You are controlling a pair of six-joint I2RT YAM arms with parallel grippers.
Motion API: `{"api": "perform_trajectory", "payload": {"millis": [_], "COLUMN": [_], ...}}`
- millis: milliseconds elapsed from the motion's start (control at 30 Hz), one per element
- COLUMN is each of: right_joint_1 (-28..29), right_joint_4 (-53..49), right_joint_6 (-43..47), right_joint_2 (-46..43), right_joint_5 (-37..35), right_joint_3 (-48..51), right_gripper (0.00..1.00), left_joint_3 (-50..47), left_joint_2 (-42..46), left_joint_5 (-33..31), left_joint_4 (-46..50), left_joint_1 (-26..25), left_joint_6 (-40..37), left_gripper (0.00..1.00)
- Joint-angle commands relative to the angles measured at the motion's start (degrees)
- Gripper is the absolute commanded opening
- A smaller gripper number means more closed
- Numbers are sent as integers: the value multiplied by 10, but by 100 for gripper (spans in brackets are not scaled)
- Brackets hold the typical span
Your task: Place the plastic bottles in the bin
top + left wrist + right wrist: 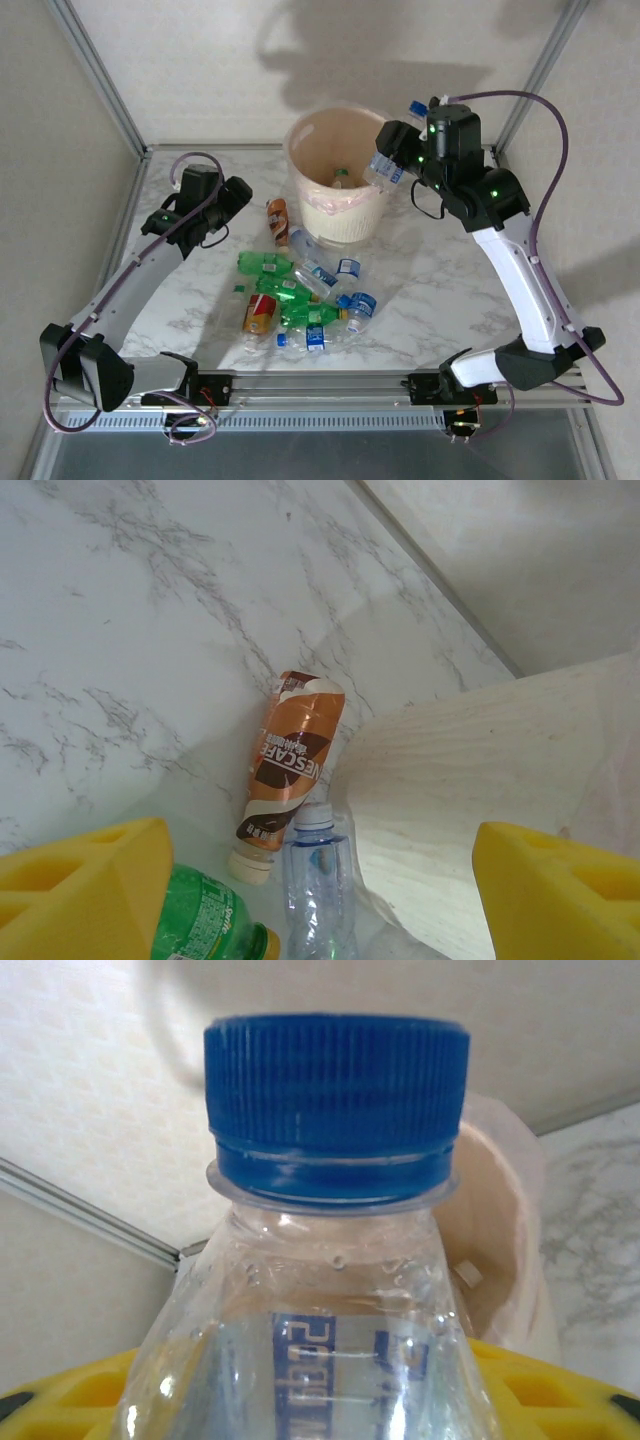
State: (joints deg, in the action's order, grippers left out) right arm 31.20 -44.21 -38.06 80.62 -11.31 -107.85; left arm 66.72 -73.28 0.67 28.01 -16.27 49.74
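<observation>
Roughly a dozen loose bottles (pixel 300 290) lie heaped on the table (pixel 430 300) in the overhead view, nearer the arm bases than either gripper. The right gripper (pixel 393 160) hangs at the rim of the bin (pixel 300 140), its jaws opening around a blue-capped bottle (pixel 383 168). The bin's mouth opens just below it and to its left. The left gripper (pixel 238 195) hovers well above the table, with a brown bottle (pixel 277 220) just to its right.

From the left wrist, the left gripper (pixel 320 900) stands wide and empty, its yellow pads (pixel 85 890) well apart. Ahead of it lies the brown bottle (pixel 290 760), cap end toward the gripper, close beside the bin (pixel 480 770). A clear bottle (pixel 320 880) sits nearer, between the pads' lines, and a green bottle (pixel 205 915) lies next to the left pad.

From the right wrist, the right gripper (pixel 320 1410) holds the blue-capped bottle (pixel 335 1210) upright between its yellow fingers (pixel 560 1380), with the bin (pixel 500 1220) beyond it to the right.

The step in hand looks like the drop. The held bottle is at the mouth, and the jaws are already parting. The left gripper seems lined up for a pick, which calls for a descent onto one bottle without catching its neighbours.
</observation>
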Motion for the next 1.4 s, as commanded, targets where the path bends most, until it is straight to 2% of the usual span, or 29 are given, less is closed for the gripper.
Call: {"api": "perform_trajectory", "payload": {"millis": [0, 300, 567, 700, 800, 900, 1167, 1367], "right_joint_1": [-2, -11, -37, -43, -44, -46, -48, -39], "right_joint_4": [35, 11, -25, -21, -23, -29, -24, 5], "right_joint_6": [35, 67, 83, 86, 87, 87, 86, 81], "right_joint_2": [22, 137, 239, 263, 274, 282, 267, 207], "right_joint_5": [17, 16, 57, 80, 82, 80, 93, 108], "right_joint_3": [-34, -126, -194, -196, -196, -203, -218, -166], "right_gripper": [57, 57, 57, 64, 77, 85, 87, 86], "left_joint_3": [-3, -8, -8, -5, -6, -6, -6, -7], "left_joint_2": [-5, -14, -17, -18, -22, -29, -48, -70], "left_joint_5": [-3, -8, -21, -29, -31, -30, -19, -1], "left_joint_4": [-11, -30, -34, -27, -26, -28, -39, -57], "left_joint_1": [5, 5, 5, 6, 8, 10, 12, 20], "left_joint_6": [2, 9, 17, 16, 16, 16, 15, 7], "left_gripper": [78, 78, 78, 79, 79, 79, 79, 79]}}
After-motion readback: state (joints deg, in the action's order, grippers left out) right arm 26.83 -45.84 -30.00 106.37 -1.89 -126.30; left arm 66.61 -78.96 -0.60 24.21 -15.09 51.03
